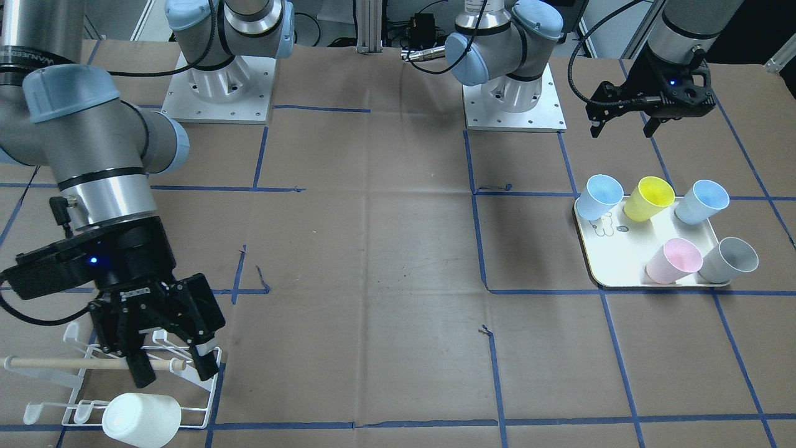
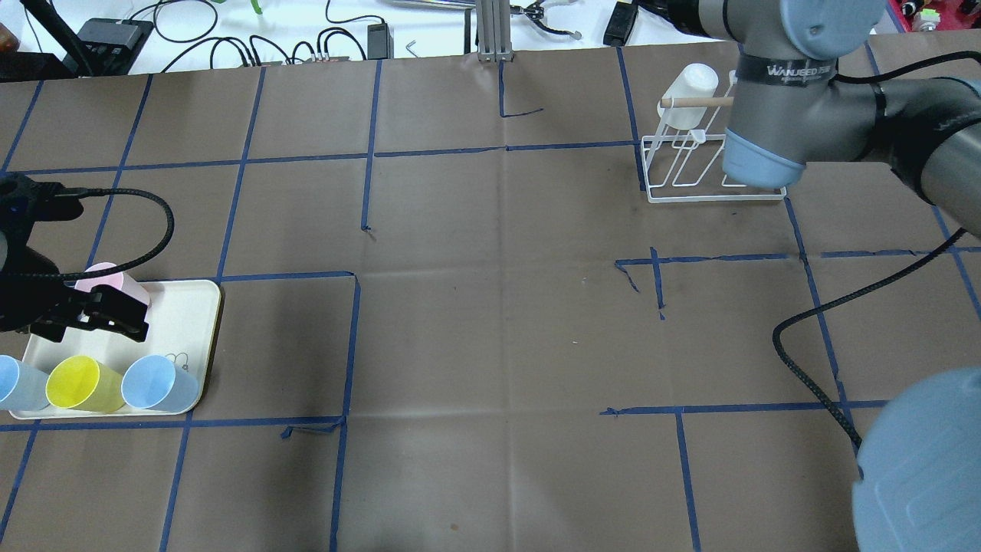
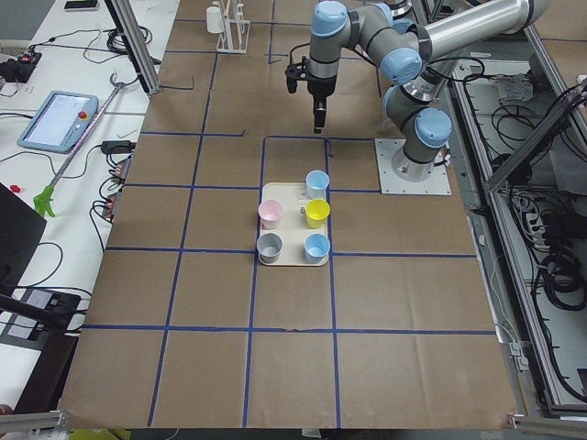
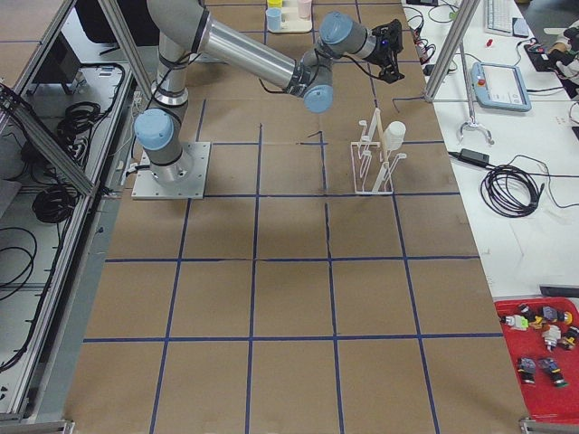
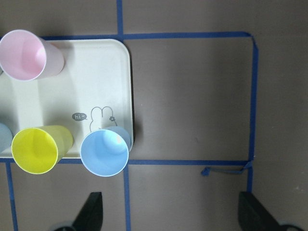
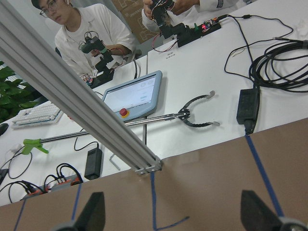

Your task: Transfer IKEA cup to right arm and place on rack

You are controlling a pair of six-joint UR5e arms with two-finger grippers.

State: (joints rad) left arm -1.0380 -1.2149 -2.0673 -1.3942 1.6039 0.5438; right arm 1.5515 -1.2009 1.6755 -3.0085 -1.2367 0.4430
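A white IKEA cup (image 1: 142, 418) sits mouth-down over a prong at one end of the white wire rack (image 1: 208, 392). It also shows in the overhead view (image 2: 688, 93) on the rack (image 2: 713, 195). My right gripper (image 1: 171, 368) hangs above the rack near its wooden dowel (image 1: 74, 364), open and empty. The right wrist view shows its fingertips (image 6: 94, 214) wide apart with nothing between them. My left gripper (image 1: 624, 129) is open and empty above the table, just beside the cream tray (image 1: 622, 261). Its fingertips (image 5: 91, 214) are spread in the left wrist view.
The tray (image 5: 86, 82) holds several upright cups: pink (image 5: 24, 55), yellow (image 5: 36, 149), light blue (image 5: 105, 154) and, in the front view, grey (image 1: 729, 260). Both arm bases stand at the table's back edge. Operators sit at a desk beyond the rack side.
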